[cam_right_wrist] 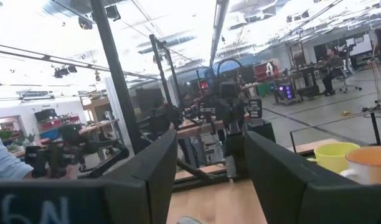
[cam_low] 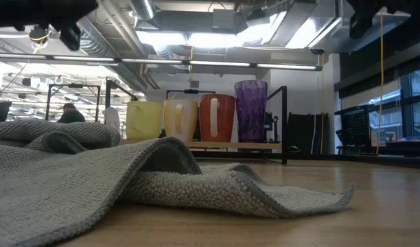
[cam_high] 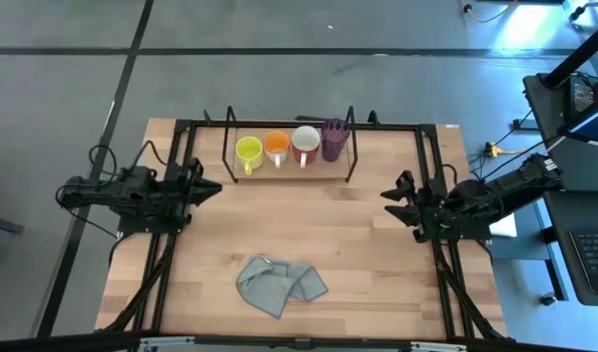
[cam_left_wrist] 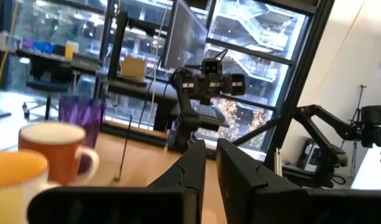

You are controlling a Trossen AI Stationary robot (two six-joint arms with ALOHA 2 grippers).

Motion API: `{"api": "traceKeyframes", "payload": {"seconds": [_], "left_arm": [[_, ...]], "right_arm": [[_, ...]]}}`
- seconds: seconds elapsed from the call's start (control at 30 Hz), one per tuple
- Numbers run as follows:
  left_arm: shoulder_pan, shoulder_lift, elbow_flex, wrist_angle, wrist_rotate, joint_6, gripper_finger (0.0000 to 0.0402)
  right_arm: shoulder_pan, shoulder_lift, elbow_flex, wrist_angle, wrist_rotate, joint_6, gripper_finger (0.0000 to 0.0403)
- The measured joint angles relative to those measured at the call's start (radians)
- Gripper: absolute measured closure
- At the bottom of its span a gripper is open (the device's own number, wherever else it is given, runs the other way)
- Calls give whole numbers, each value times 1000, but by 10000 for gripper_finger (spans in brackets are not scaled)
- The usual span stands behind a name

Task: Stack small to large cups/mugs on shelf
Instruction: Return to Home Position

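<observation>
Wooden-floored, the shelf (cam_high: 291, 172) at upper centre is filled by a left-to-right row, yellow-green mug (cam_high: 247, 151) to purple tumbler (cam_high: 334, 139). It is flanked at mid-frame by the left gripper (cam_high: 213, 186), narrowed and empty, and the right gripper (cam_high: 388, 196), half open.

The right end effector (cam_right_wrist: 208, 149) gapes half open, yellow-green mug (cam_right_wrist: 332, 155) and orange mug (cam_right_wrist: 372, 160) beyond.

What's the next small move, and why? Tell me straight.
Probably just park both arms; no cup seems to need touching. The yellow mug, orange mug, red mug and purple tumbler stand in one row on the shelf, the tumbler tallest at the end. The left gripper and right gripper hang empty off to either side, clear of the shelf.
</observation>
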Motion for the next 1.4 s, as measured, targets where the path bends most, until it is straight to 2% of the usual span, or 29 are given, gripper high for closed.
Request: {"api": "traceKeyframes", "payload": {"seconds": [0.2, 0.37, 0.5, 0.67, 0.97, 1.13, 1.2, 1.27, 1.4], "left_arm": [[0, -61, -94, -11, -5, -85, 369], [0, -66, -137, -7, -30, -99, 369], [0, -66, -184, -18, -69, -143, 369], [0, -66, -217, -4, -45, -178, 369], [37, -37, -216, -6, -35, -32, 369], [34, -33, -215, -20, 213, -24, 369], [33, -33, -215, -16, 245, 5, 369], [34, -33, -215, -17, 222, 111, 369], [35, -32, -219, -10, 50, 394, 369]], "right_arm": [[0, -45, -67, 27, 30, 4, 215], [0, -74, -108, 29, 57, 12, 215], [0, -91, -177, 26, 95, 98, 215], [0, -98, -216, 3, 103, 174, 215], [0, -97, -216, -46, 195, -152, 214], [0, -97, -216, -105, 194, -176, 214], [0, -97, -216, -112, 194, -179, 214], [0, -97, -216, -116, 192, -178, 214], [0, -97, -215, -117, 192, -178, 214]]}}
